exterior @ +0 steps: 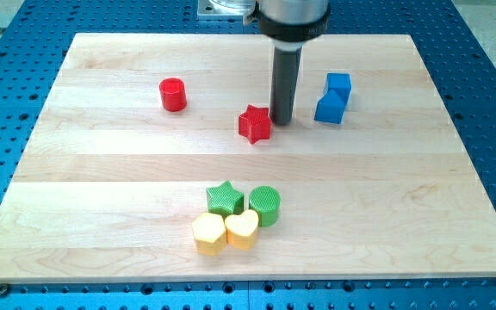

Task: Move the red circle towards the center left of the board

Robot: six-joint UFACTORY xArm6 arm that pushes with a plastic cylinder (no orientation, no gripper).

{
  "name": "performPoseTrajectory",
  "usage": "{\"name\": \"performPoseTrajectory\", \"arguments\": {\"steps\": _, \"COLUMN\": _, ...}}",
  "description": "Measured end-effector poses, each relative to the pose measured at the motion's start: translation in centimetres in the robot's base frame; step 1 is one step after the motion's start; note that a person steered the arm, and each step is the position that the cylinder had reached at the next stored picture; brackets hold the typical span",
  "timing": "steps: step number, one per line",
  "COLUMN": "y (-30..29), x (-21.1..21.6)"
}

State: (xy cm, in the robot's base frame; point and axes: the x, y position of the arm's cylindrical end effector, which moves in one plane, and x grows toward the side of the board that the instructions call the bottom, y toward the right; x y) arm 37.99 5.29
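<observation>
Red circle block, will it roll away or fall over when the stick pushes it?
Probably neither. The red circle stands on its flat end, short and wide, so it should slide on the smooth wooden board. An off-centre push may spin it. My tip is beside the red star, not touching the circle.

Arm: rod (282, 77) straight, dark grey, cylindrical, with a faint lengthwise sheen | collar (292, 19) above rod: wider, round, dark, glossy, pale highlight along its side | my tip (282, 120): flat-ended, same dark grey as rod
</observation>
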Motion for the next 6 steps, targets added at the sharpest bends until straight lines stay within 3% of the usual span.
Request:
{"name": "performPoseTrajectory", "arguments": {"steps": 1, "y": -3.0, "x": 0.9}}
{"name": "performPoseTrajectory", "arguments": {"steps": 2, "y": -5.1, "x": 5.0}}
{"name": "performPoseTrajectory", "arguments": {"steps": 3, "y": -3.3, "x": -2.5}}
{"name": "performPoseTrajectory", "arguments": {"steps": 4, "y": -9.6, "x": -7.8}}
{"name": "performPoseTrajectory", "arguments": {"steps": 5, "y": -15.7, "x": -1.0}}
{"name": "performPoseTrajectory", "arguments": {"steps": 6, "y": -15.8, "x": 5.0}}
